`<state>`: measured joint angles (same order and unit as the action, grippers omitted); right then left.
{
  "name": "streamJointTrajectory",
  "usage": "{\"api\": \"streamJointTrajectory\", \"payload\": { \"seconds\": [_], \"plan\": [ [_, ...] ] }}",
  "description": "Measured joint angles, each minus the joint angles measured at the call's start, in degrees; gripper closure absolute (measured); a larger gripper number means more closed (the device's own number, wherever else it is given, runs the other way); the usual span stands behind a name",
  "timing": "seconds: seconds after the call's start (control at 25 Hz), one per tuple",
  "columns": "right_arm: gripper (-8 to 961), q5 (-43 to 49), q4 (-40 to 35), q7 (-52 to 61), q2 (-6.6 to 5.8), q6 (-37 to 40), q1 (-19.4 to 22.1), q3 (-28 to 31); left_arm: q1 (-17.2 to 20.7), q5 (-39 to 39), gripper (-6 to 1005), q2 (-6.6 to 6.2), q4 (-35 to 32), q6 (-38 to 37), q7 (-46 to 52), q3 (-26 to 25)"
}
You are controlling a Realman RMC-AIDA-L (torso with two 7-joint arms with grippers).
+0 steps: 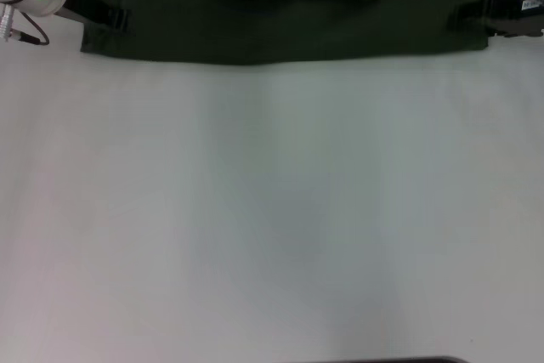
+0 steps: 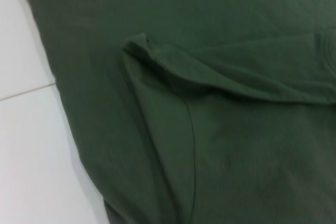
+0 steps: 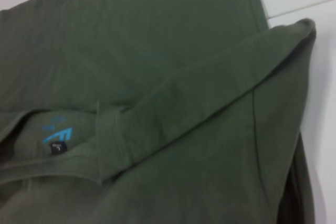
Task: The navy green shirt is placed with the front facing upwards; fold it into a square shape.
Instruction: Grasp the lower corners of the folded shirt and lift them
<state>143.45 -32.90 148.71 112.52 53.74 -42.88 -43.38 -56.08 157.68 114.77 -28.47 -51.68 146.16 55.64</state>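
1 dark olive-green cotton shirt (image 1: 212, 23), partly folded at the white table's (image 1: 272, 210) far edge, left gripper (image 1: 119, 19) and right gripper (image 1: 466, 16) at its sides, left fingers nearly closed, right fingers partly open; risk: uneven pull skews fold.

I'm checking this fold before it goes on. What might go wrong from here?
The dark olive-green cotton T-shirt lies at the far edge of the white table, running out of the head view, so the fold's far side can't be checked. The left gripper and right gripper sit at opposite side edges; uneven pulls could skew it. The folded sleeve is already bunched and may crease.
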Motion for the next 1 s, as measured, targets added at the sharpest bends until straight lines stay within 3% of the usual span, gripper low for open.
{"api": "streamJointTrajectory", "payload": {
  "seconds": [0.12, 0.56, 1.0],
  "plan": [
    [278, 0.06, 0.42, 0.0, 0.07, -0.64, -0.06, -0.49, 0.0, 0.0, 949, 0.01, 0.0, 0.0, 0.0, 0.0],
    [738, 0.09, 0.43, -0.46, -0.02, -0.69, 0.19, -1.39, 0.0, 0.0, 949, 0.01, -0.06, 0.0, 0.0, 0.0],
    [908, 0.73, -1.52, -0.43, -1.33, 5.32, 0.11, -1.62, 0.1, 1.17, 949, -0.84, -0.1, -4.52, 0.06, 0.0]
  ]
}}
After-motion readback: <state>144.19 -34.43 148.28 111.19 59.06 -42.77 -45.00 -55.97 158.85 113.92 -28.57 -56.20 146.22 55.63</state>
